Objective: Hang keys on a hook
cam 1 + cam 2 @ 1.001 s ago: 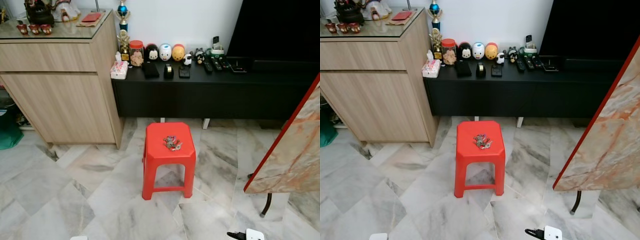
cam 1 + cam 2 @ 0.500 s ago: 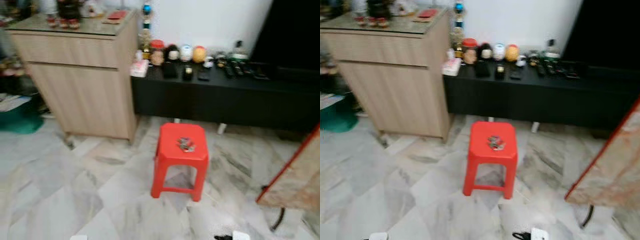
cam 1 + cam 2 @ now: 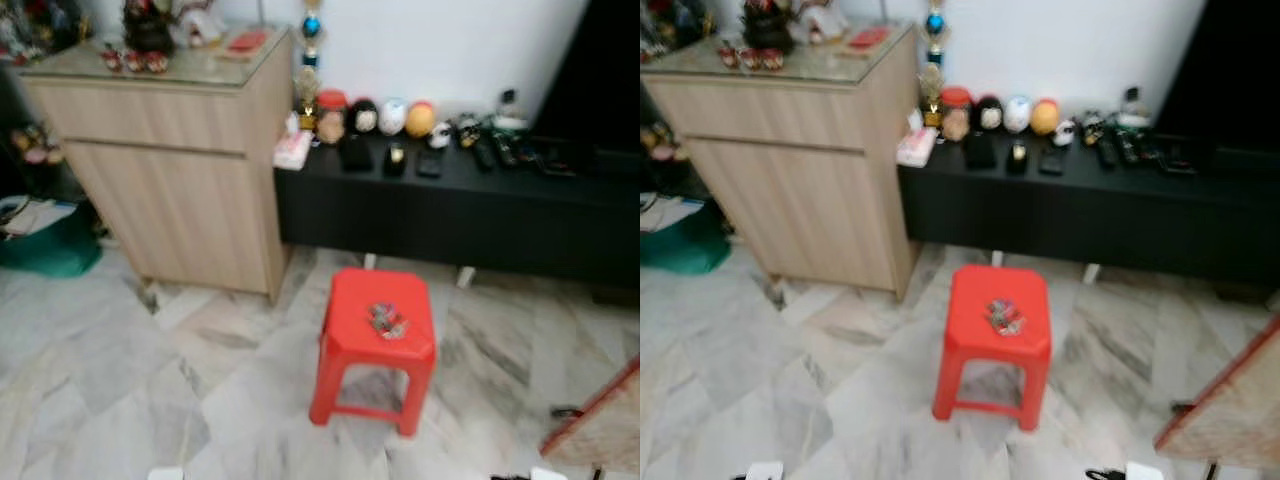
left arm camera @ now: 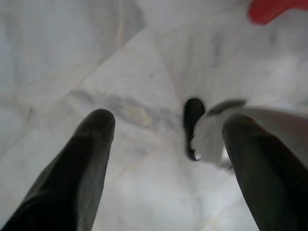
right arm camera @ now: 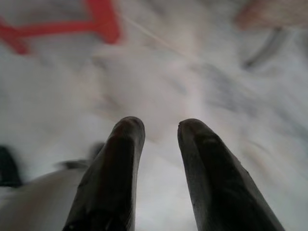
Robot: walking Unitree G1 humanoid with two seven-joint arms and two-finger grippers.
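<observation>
The keys (image 3: pixel 387 320) are sitting in a little bunch on top of the red plastic stool (image 3: pixel 377 345), roughly the middle of the seat, out on the marble floor (image 3: pixel 120 380) in front of the long black TV bench (image 3: pixel 460 205). Neither hand is anywhere close to them. The left hand (image 4: pixel 168 130) hangs low pointing at the floor with its two fingers spread wide apart, nothing between them, and just a corner of the red stool shows at the frame's edge in its wrist view. The right hand (image 5: pixel 161 132) also hangs over bare floor, fingers a small gap apart and empty, with the stool's red legs blurry well beyond the tips.

Everything's kind of soft and smeared, so details are rough. The keys read as a small tangle of reddish and grey bits; can't count them or make out a ring. On the black tabletop there's a row of round figurines (image 3: pixel 392 117), a jar with a red lid (image 3: pixel 331 115), a tissue box (image 3: pixel 294 150) and some dark remotes, all fuzzy. The wooden cabinet (image 3: pixel 175 170) stands to the left with blurred clutter on its glass top. A red-edged marble slab (image 3: pixel 1225 415) is cut off at the lower right. I can't pick out a hook.
</observation>
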